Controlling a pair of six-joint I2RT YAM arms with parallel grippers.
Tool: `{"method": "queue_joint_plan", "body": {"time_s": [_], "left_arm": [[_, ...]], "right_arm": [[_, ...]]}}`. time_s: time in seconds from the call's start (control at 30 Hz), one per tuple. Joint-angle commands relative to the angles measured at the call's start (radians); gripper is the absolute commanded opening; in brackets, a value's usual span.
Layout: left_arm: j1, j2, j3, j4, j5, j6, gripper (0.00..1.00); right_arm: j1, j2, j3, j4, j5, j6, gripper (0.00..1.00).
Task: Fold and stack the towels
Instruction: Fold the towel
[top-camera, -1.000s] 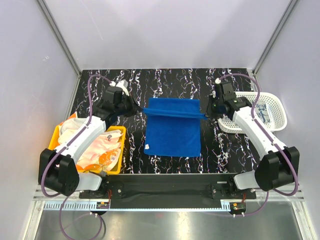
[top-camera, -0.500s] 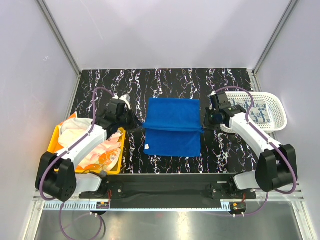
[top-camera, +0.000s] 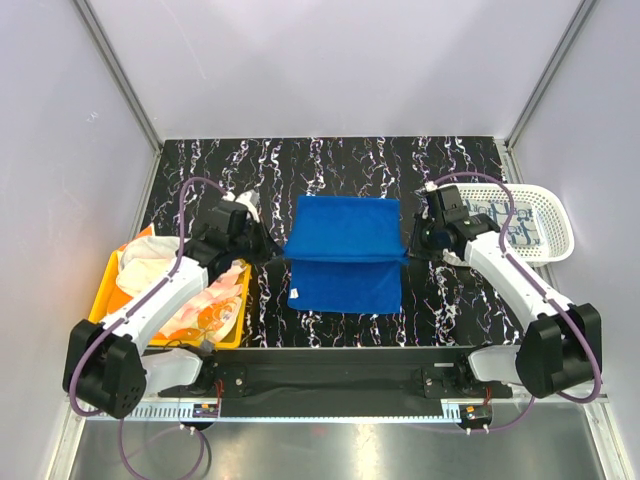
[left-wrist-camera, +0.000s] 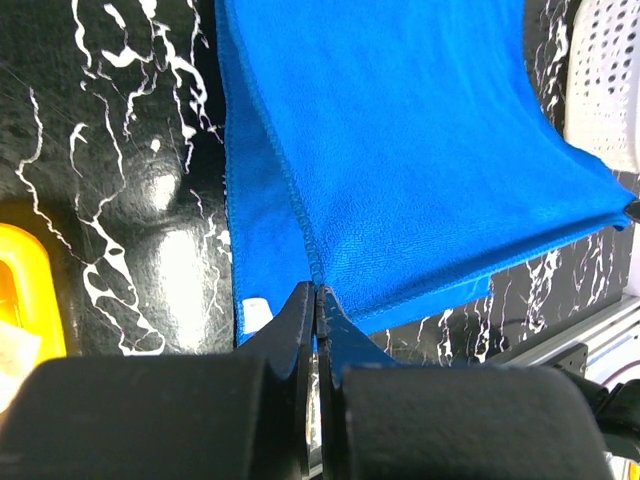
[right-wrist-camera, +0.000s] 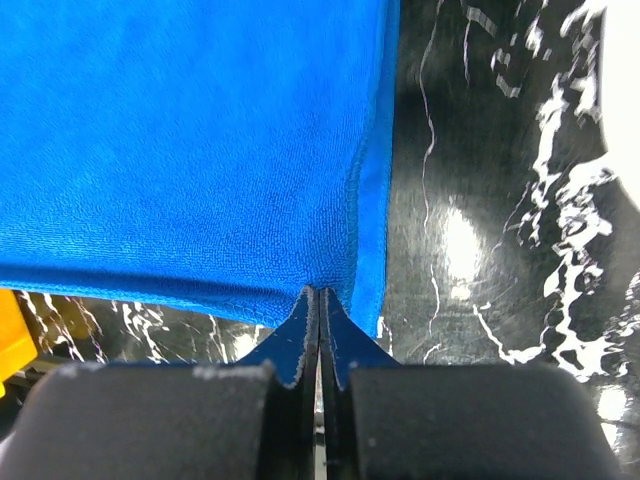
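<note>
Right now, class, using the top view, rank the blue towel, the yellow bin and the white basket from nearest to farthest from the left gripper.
1. blue towel: pinched at its left edge by the left gripper.
2. yellow bin: close by, on the left side toward the near edge.
3. white basket: far across, on the right side.

A black, white-veined table (top-camera: 340, 162) carries a blue towel (top-camera: 345, 287) at centre, a yellow bin (top-camera: 239, 334) left and a white basket (top-camera: 556, 226) right.
</note>
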Motion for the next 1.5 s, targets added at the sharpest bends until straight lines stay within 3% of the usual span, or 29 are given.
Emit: {"method": "queue_joint_plan", "body": {"time_s": [0.0, 0.5, 0.77, 1.17, 1.47], "left_arm": [[-0.013, -0.018, -0.037, 0.022, -0.013, 0.003, 0.0], [-0.1, 0.097, -0.204, 0.123, -0.034, -0.053, 0.0], [-0.103, 0.065, -0.169, 0.057, -0.06, -0.038, 0.0], [-0.102, -0.078, 0.027, -0.145, -0.102, 0.01, 0.0], [-0.103, -0.125, -0.018, -0.147, -0.085, -0.003, 0.0]], "right_arm": [[0.011, -0.014, -0.055, 0.027, -0.035, 0.015, 0.0], [0.048, 0.134, -0.265, 0.181, -0.118, 0.085, 0.0], [0.054, 0.083, -0.208, 0.109, -0.075, 0.071, 0.0], [0.054, -0.032, 0.011, -0.116, 0.005, 0.036, 0.0], [0.054, -0.096, -0.015, -0.134, 0.007, 0.048, 0.0]]}}
